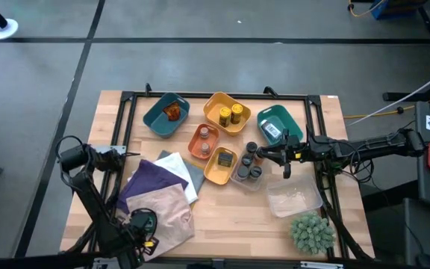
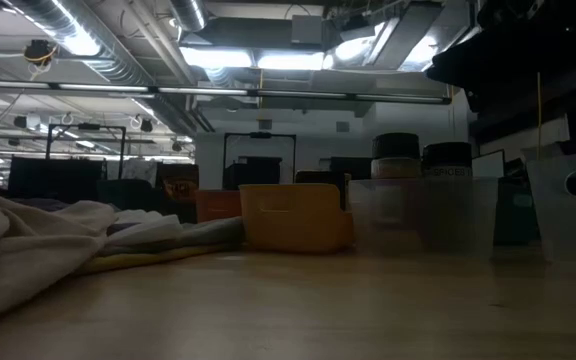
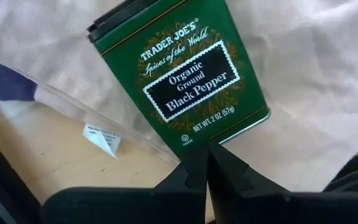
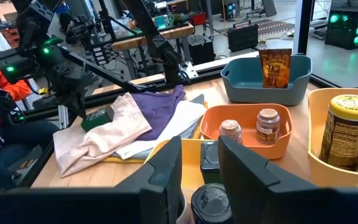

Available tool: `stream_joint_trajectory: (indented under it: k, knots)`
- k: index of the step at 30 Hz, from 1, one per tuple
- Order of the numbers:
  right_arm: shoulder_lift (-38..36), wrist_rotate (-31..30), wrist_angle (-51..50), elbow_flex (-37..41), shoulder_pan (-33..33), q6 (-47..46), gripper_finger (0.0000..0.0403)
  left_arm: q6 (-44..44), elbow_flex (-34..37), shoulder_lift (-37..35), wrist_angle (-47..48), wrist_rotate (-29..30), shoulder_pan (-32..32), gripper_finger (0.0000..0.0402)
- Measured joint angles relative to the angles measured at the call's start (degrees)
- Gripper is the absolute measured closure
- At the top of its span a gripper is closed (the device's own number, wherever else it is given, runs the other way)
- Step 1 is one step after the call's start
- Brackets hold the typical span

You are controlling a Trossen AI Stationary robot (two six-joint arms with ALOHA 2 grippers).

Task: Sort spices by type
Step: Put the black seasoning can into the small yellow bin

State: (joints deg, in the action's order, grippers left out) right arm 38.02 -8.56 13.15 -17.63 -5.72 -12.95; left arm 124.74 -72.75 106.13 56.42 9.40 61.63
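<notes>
A green tin of black pepper (image 3: 185, 74) lies flat on the beige cloth (image 3: 316, 81) at the table's near left, and it also shows in the right wrist view as the tin (image 4: 98, 118). My left gripper (image 3: 207, 152) points down over it, shut, with its tips at the tin's bottom edge. My right gripper (image 4: 201, 149) hovers level above the dark-lidded jars (image 1: 248, 166) in a clear tray; its fingers stand a narrow gap apart with nothing between them. Other spices sit in trays: two yellow jars (image 1: 228, 113), two small jars (image 4: 247, 127) and an amber-orange packet (image 4: 275, 68). My left gripper's shut fingertips (image 3: 197, 163) stand from above at the middle of the tin's bottom edge (image 3: 211, 138). Whether they touch it, I cannot tell. The tin lies label up on the cloth.
A pile of purple, white and beige cloths (image 1: 159, 194) covers the near left. Coloured trays stand in a row at the far middle. A clear tray (image 1: 293, 198) and a green spiky plant (image 1: 310, 232) sit at the near right. A black frame (image 1: 125, 119) borders the table.
</notes>
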Motion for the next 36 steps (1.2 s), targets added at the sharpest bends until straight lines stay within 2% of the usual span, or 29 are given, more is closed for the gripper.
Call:
stream_joint_trajectory:
  k: [12, 27, 36]
  knots:
    - [0.00, 0.00, -0.09, 0.00, 0.00, 0.00, 0.0299, 2.44, 0.07, 0.52, -0.74, -0.41, 0.66, 0.0401]
    - [0.73, 0.00, -1.21, 0.00, -0.01, 0.00, 0.0299, 4.32, 0.11, 4.54, -1.89, -0.87, 1.81, 0.0401]
    - [0.86, 0.00, -1.25, 0.00, -0.02, 0.00, 0.0299, 5.84, -0.31, 4.50, -3.27, -1.79, 4.62, 0.0401]
